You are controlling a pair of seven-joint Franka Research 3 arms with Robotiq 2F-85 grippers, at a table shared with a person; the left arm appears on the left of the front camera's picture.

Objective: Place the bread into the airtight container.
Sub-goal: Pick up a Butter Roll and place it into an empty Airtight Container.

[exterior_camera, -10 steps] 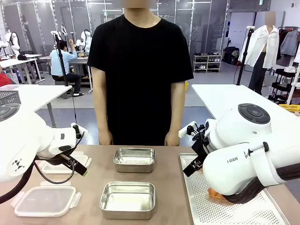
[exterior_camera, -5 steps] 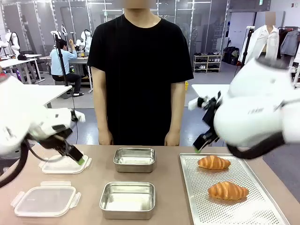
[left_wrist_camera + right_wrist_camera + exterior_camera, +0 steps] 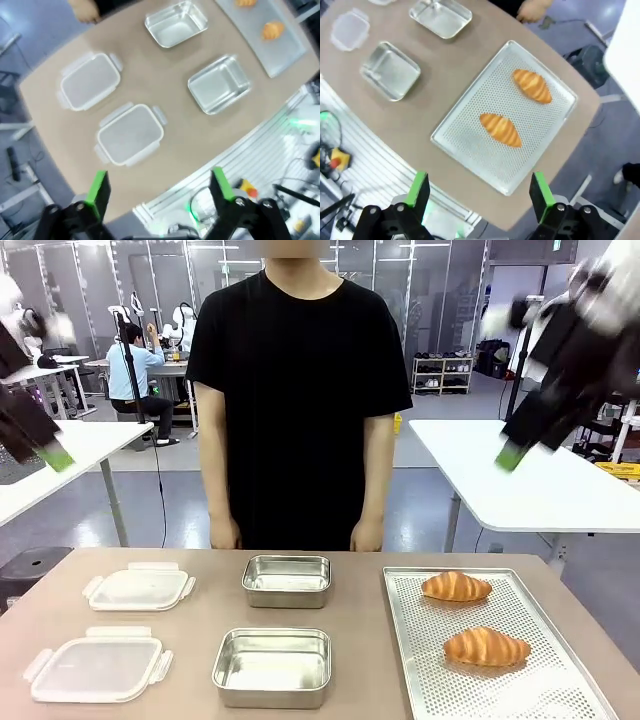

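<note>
**Bread [image 3: 456, 586]: two croissants on tray; both grippers raised, fingers spread**

Item 1. Far croissant [image 3: 456, 586], golden, lying across the far end of the perforated metal tray [image 3: 420, 680] on the robot's right side of the table [image 3: 358, 640].

Item 2. Near croissant [image 3: 486, 647], same tray, toward the robot, apart from the first. Both also show in the right wrist view [image 3: 532, 85] [image 3: 501, 129].

Item 3. Far steel container [image 3: 287, 580], rectangular, open-topped, at table centre in front of the person.

Item 4. Near steel container [image 3: 272, 667], same pattern, directly robot-side of item 3, apart from it and left of the tray.

Item 5. Far lid [image 3: 138, 590], clear plastic with clip tabs, flat on the table's left part.

Item 6. Near lid [image 3: 96, 669], same kind, just robot-side of item 5.

Item 7. Left gripper [image 3: 158, 176], high above the table and looking down on lids, containers and tray; green-padded fingers [image 3: 98, 189] wide apart, nothing between them. In the front view it is a blur at the upper left.

Item 8. Right gripper [image 3: 478, 176], likewise high, above the tray's side of the table; fingers [image 3: 538, 191] parted, gripping nothing. In the front view it is a blur at the upper right.

Item 9. Person [image 3: 298, 390], black T-shirt, standing at the far edge, arms down, hands [image 3: 368, 535] at the sides near the table edge.
</note>
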